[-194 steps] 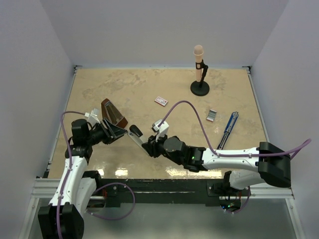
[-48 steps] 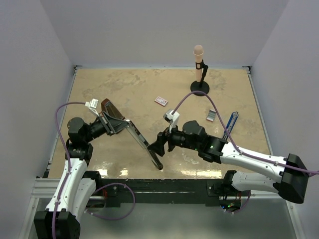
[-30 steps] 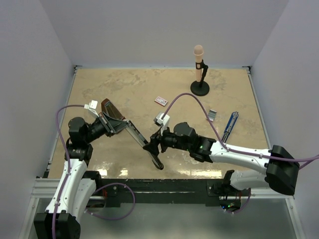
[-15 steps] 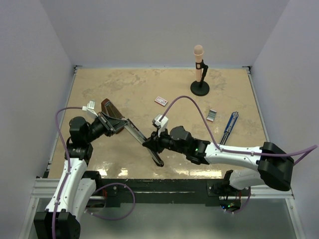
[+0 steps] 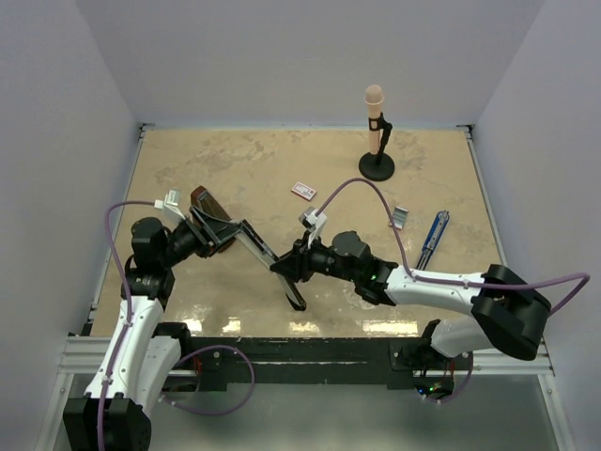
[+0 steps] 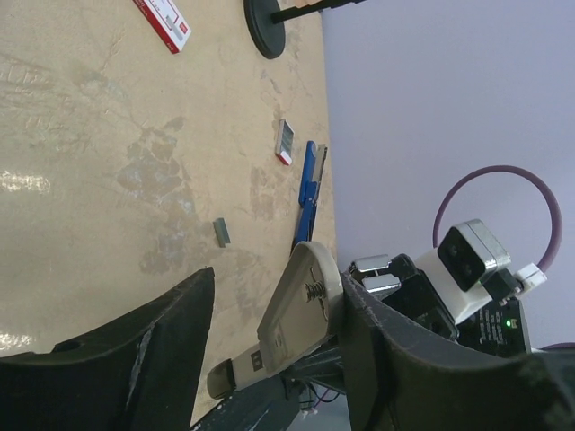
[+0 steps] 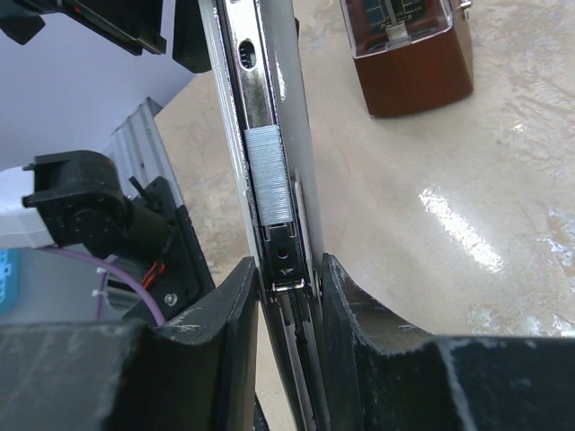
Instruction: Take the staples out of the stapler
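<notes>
1. Far left: the left end effector (image 6: 274, 296) stands partly open around one end of the opened stapler (image 5: 254, 246). A gap shows beside one finger, so it grips nothing. With this end loose, the stapler could swing or sag if it is pulled.
2. Just behind it: a brown wooden metronome (image 7: 413, 54) stands on the counter (image 5: 282, 160) near that end. A swinging stapler could knock it over.
3. Centre: the staples (image 7: 269, 175), a ridged silvery strip, lie in the stapler's open channel, just ahead of the right fingers. If the channel tips, the strip may slide out, fall to the counter or break apart.
4. Right: the right end effector (image 7: 287, 265) is closed on the stapler's narrow metal rail, right behind the strip. That smooth rail could twist or slip in so narrow a hold. Only the left end effector is free to lift the strip, and if the right one lets go first, the stapler would probably drop.
</notes>
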Controlling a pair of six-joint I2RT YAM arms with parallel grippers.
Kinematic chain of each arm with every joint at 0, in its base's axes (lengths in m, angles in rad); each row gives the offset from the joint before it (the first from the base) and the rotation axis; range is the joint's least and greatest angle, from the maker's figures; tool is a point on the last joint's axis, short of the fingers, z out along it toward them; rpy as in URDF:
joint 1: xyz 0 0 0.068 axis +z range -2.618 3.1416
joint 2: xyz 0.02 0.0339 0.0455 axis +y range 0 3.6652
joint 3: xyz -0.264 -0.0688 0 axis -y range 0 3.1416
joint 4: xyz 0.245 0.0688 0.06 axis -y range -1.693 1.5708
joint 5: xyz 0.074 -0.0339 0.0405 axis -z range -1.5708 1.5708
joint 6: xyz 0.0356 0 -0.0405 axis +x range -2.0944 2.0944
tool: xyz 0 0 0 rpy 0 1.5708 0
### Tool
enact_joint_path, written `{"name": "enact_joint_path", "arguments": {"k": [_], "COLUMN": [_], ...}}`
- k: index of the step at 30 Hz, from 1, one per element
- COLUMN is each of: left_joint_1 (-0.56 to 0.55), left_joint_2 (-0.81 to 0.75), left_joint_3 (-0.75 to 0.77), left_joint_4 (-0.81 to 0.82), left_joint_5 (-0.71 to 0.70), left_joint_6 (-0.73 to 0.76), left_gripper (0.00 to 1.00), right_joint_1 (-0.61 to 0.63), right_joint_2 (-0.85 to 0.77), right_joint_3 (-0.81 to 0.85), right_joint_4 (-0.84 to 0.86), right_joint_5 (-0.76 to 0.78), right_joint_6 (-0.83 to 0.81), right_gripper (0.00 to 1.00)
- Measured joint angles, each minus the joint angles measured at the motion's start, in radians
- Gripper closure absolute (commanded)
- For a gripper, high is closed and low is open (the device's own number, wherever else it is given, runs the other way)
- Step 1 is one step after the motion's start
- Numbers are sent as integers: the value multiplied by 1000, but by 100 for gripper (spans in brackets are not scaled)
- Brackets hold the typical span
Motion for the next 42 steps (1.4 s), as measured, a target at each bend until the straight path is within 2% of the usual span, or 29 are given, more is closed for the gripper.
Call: {"name": "enact_joint_path", "arguments": {"k": [5, 12, 18, 26, 32, 36, 42], "left_joint_1": [0, 0, -3, -6, -15, -26, -26], "left_joint_2": [2, 28, 83, 170, 246, 232, 166], "left_joint_3": [4, 6, 78, 217, 232, 232, 232], "left_joint_4": [-3, 5, -123, -271, -330, -345, -296], "left_joint_5": [0, 17, 24, 10, 10, 8, 19], "left_joint_6": [6, 4, 26, 140, 243, 298, 337], "left_gripper": [39, 43, 50, 51, 48, 40, 38], "right_joint_1": [-58, -77, -85, -89, -90, -90, -120], "right_joint_2": [8, 56, 56, 28, 28, 36, 89], "right_joint_3": [-5, -6, -6, -6, -6, -6, -6], "right_joint_4": [34, 71, 47, -134, -211, -195, -88], "right_joint_5": [-105, -164, -167, -115, -96, -102, -182], "right_joint_6": [34, 11, -83, -156, -172, -114, 67], "right_gripper": [100, 100, 100, 100, 100, 100, 100]}}
